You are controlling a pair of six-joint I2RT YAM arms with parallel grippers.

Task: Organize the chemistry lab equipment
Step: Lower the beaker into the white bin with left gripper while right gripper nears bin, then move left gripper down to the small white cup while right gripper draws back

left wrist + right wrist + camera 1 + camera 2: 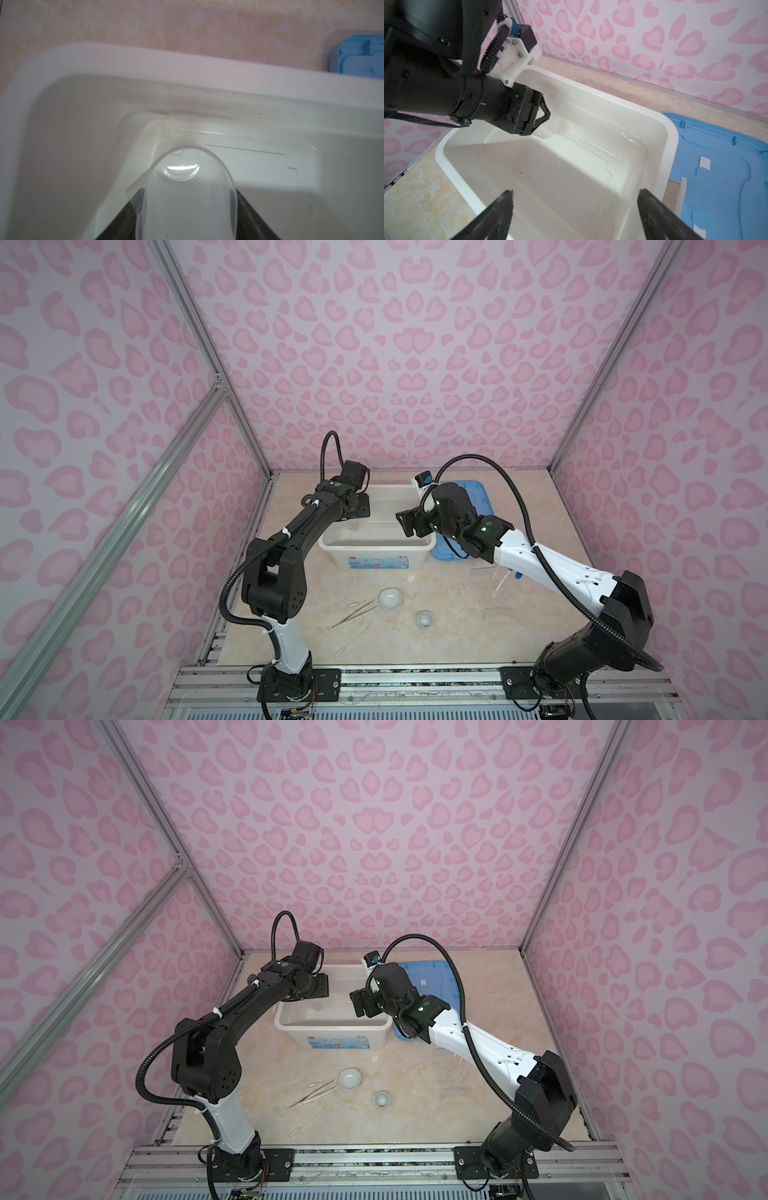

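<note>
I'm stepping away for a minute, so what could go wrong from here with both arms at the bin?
The left gripper holds the beaker tilted low in a corner of the bin; let go like that, it may tip or roll. The open right gripper hangs over the same bin, so the two could bump. The tubes lie close by the right forearm and might get swept.

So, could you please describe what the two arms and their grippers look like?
Both arms are mostly black with white sections: the left arm near its base, the right arm along its forearm. Ribbed black cable conduits loop alongside, held by white ties, and green lights glow at joints. The left gripper and right gripper have black tapered fingers.
</note>
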